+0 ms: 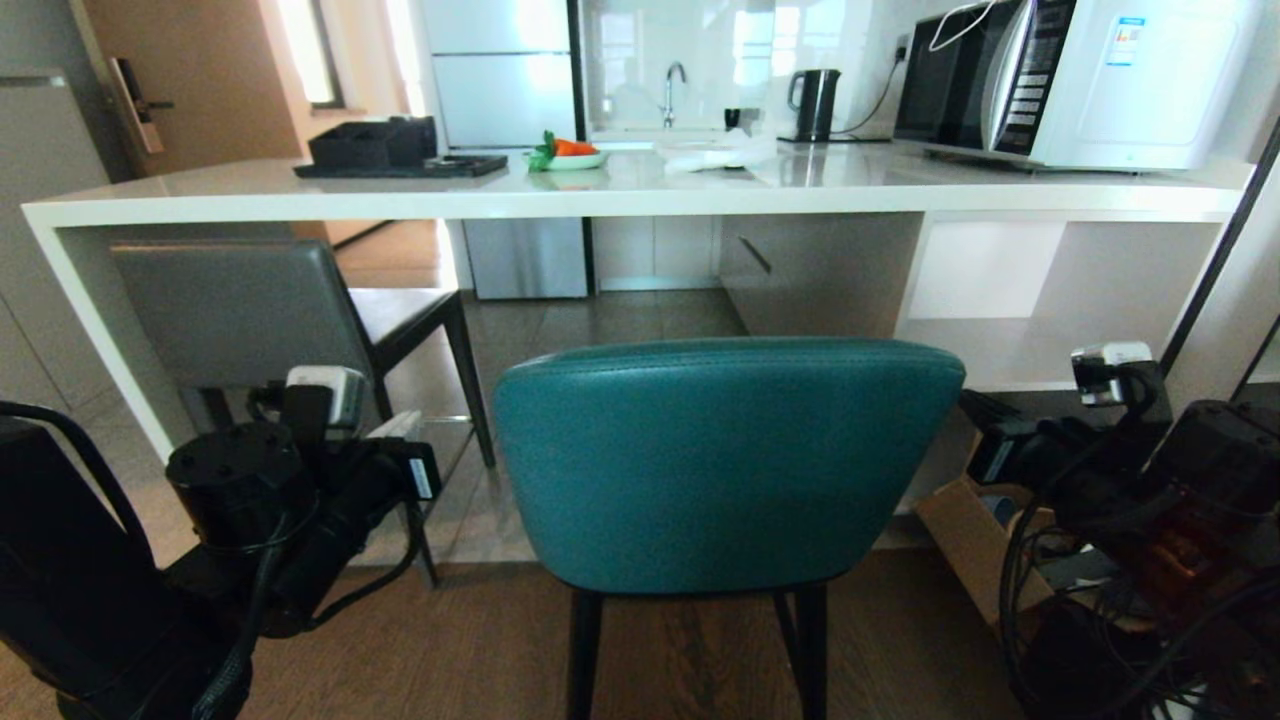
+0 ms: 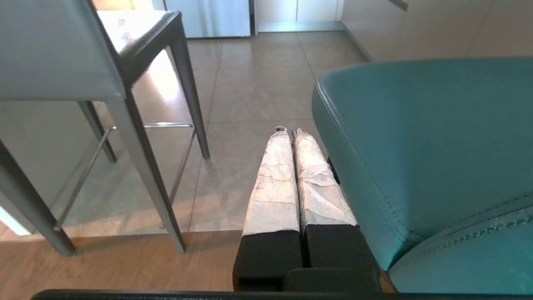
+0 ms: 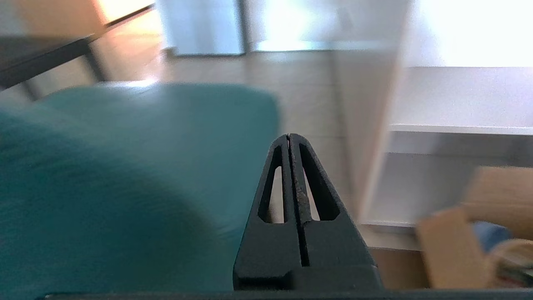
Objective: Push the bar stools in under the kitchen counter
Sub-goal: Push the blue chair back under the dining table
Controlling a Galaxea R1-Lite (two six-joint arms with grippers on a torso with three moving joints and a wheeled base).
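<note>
The kitchen counter [image 1: 640, 195] runs across the head view, and all places below are given relative to it. Near its left side panel stands the grey bar stool [image 1: 235, 310]. Its dark seat is already below the slab top, while its square back stands just outside the near edge of the counter. In the left wrist view its thin metal footrest [image 2: 125, 137] is seen between the legs.

The left gripper [image 2: 290, 132] is low in front of the counter, on the robot's side, in the gap between the two stools. Its two white-wrapped fingers [image 2: 275, 183] are pressed together with nothing between them. The teal bar stool [image 1: 725, 460] is just beside this gripper: the edge of its curved back lies very close along one finger, but I cannot tell if they really touch. The grey stool is apart from it on the other side.

The teal stool stands in front of the middle of the counter, its back well out from the near edge and turned to the robot. Its dark legs go down to the wooden floor [image 1: 450, 640].

The right gripper [image 3: 290, 136] is at the other side of the teal back, before the open white shelves [image 1: 1000, 300] under the right part of the counter. Its black fingers are closed and hold nothing. The teal back is near it, with no clear contact. A cardboard box [image 1: 975, 540] is on the floor below the shelves.

On the counter top stand a black tray [image 1: 400, 168], a small dish [image 1: 568, 158] and a microwave [image 1: 1070, 80].
</note>
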